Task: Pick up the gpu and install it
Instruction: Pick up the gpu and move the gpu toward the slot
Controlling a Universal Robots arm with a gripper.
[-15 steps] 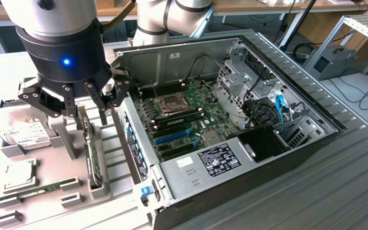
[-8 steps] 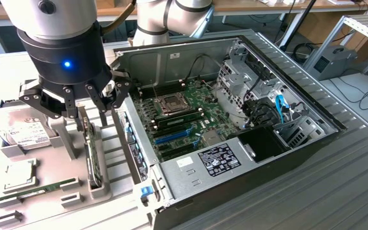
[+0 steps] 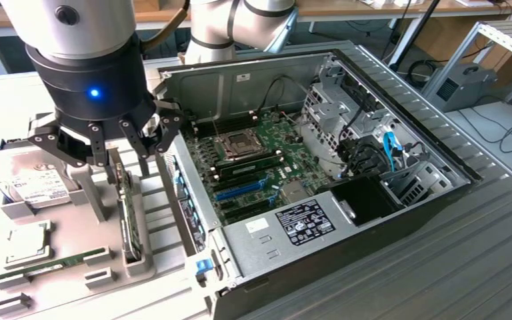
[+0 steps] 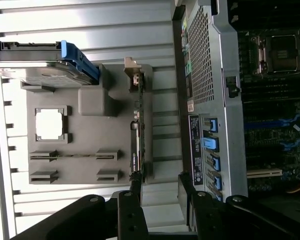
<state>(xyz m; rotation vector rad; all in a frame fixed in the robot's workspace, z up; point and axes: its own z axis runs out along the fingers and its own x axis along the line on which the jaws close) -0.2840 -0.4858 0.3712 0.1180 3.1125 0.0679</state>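
Note:
The gpu (image 3: pixel 130 223) stands on its edge in a slot of the grey parts holder (image 3: pixel 83 230), left of the open computer case (image 3: pixel 345 220) in the exterior view. In the wrist view the gpu (image 4: pixel 136 130) is a thin dark strip with its silver bracket at the far end. My gripper (image 3: pixel 118 150) hangs open just above the card, touching nothing. In the wrist view my gripper (image 4: pixel 160 192) has one finger (image 4: pixel 133 197) over the card's near end and the other beside it. The motherboard (image 3: pixel 251 163) lies exposed inside the case.
The holder (image 4: pixel 90 100) also carries a hard drive (image 3: pixel 29 180) with blue rails (image 4: pixel 80 62), a square processor chip (image 4: pixel 50 124) and a slim memory stick (image 4: pixel 72 156). The case wall (image 4: pixel 210 90) rises close beside the holder. Cables and a drive cage (image 3: pixel 345 127) fill the case's far side.

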